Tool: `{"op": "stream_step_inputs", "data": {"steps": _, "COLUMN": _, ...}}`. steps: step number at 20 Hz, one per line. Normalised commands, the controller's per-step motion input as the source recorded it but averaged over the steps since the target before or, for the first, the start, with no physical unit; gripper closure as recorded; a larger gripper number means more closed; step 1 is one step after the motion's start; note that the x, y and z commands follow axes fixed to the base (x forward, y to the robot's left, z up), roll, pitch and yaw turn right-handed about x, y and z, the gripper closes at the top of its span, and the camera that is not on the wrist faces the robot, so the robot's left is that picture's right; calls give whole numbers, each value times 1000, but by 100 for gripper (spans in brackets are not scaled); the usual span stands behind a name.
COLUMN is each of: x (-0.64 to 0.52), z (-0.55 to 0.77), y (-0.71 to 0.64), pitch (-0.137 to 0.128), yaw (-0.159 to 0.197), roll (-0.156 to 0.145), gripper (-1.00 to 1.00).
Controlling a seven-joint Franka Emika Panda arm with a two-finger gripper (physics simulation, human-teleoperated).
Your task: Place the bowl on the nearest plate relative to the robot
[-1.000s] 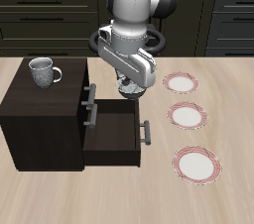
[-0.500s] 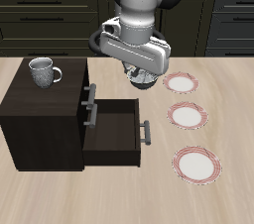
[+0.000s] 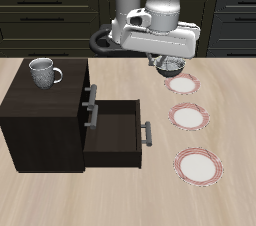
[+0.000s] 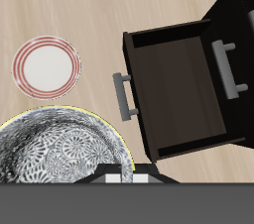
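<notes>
Bowl carried above the plates
Your gripper grasps the bowl upright, upper right of frame, over the back plate.

The exterior view looks down from the front; the wrist view looks straight down; both share the open drawer.

table: light wood | on it: dark cabinet, three plates
</notes>
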Motion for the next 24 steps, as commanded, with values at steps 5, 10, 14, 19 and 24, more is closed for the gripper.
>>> {"op": "stream_step_inputs", "data": {"steps": 5, "x": -156, "z": 23, "y": 415, "pitch": -45, "yaw": 285, "roll": -4, "gripper": 100}}
{"op": "stream_step_inputs", "data": {"steps": 10, "x": -131, "z": 57, "y": 135, "pitch": -54, "yaw": 52, "roll": -29, "gripper": 100}}
{"op": "stream_step_inputs", "data": {"steps": 14, "x": -253, "z": -4, "y": 136, "pitch": -30, "yaw": 5, "roll": 21, "gripper": 100}}
{"op": "stream_step_inputs", "data": {"steps": 19, "x": -393, "z": 36, "y": 128, "pitch": -43, "yaw": -6, "roll": 17, "gripper": 100}}
{"op": "stream_step_inputs", "data": {"steps": 24, "x": -349, "z": 17, "y": 73, "pitch": -31, "yaw": -32, "roll": 22, "gripper": 100}}
